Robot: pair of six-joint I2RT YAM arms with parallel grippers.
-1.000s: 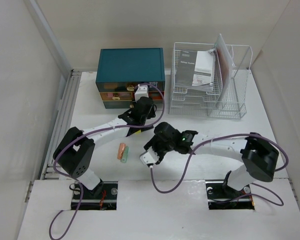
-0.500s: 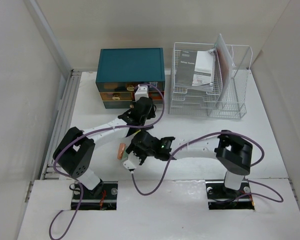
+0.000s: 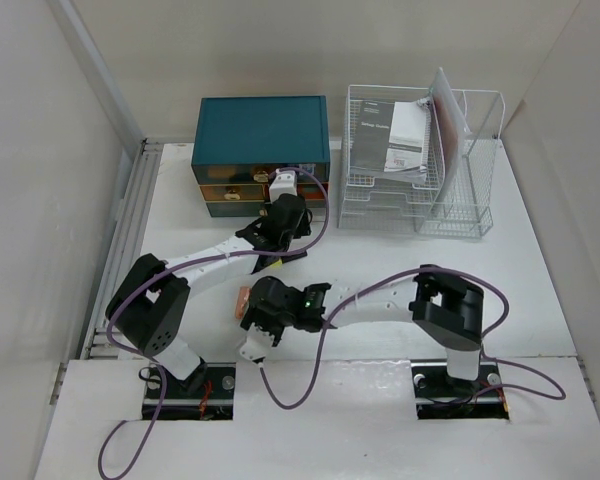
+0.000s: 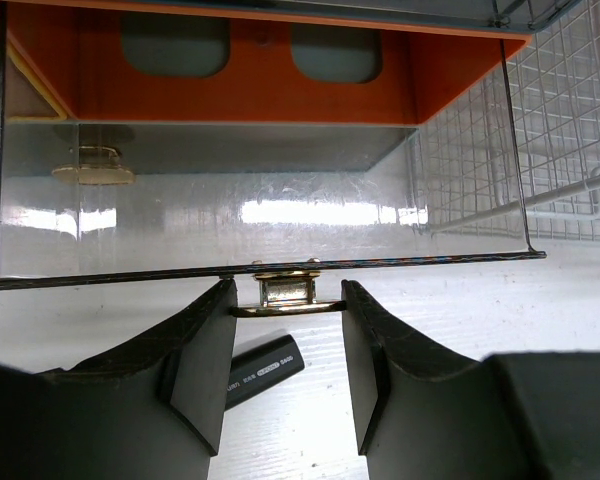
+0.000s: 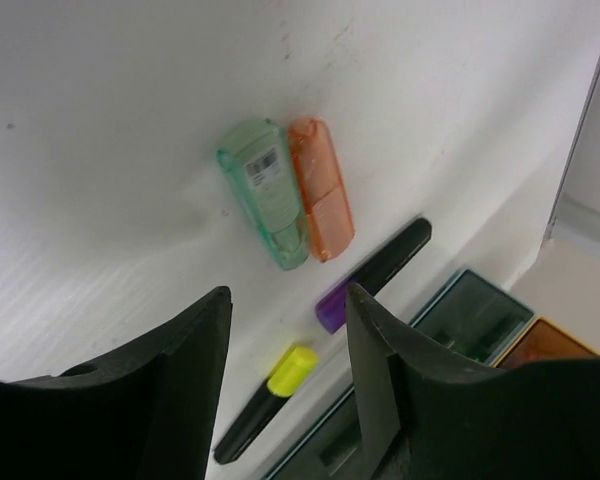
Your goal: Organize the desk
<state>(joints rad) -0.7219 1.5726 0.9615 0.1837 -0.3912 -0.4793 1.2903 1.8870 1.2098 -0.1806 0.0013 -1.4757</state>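
The white desk (image 3: 430, 260) holds a teal drawer box (image 3: 262, 125) at the back. My left gripper (image 3: 285, 205) is at its orange drawer; in the left wrist view the gripper (image 4: 288, 292) is closed on the brass drawer handle (image 4: 286, 300) of the clear drawer front. My right gripper (image 3: 258, 312) is open and empty (image 5: 287, 300), low over the desk near a green case (image 5: 265, 195) and an orange case (image 5: 320, 190) lying side by side. Only the orange case (image 3: 242, 300) shows from above.
A black marker with a purple cap (image 5: 375, 272) and one with a yellow cap (image 5: 270, 400) lie by the box front. The black end of the yellow-capped marker (image 4: 265, 370) lies under my left fingers. A white wire rack (image 3: 410, 190) with papers stands back right.
My right arm has folded and swung left across the desk, ending beside the orange and green cases. The left arm has not moved.
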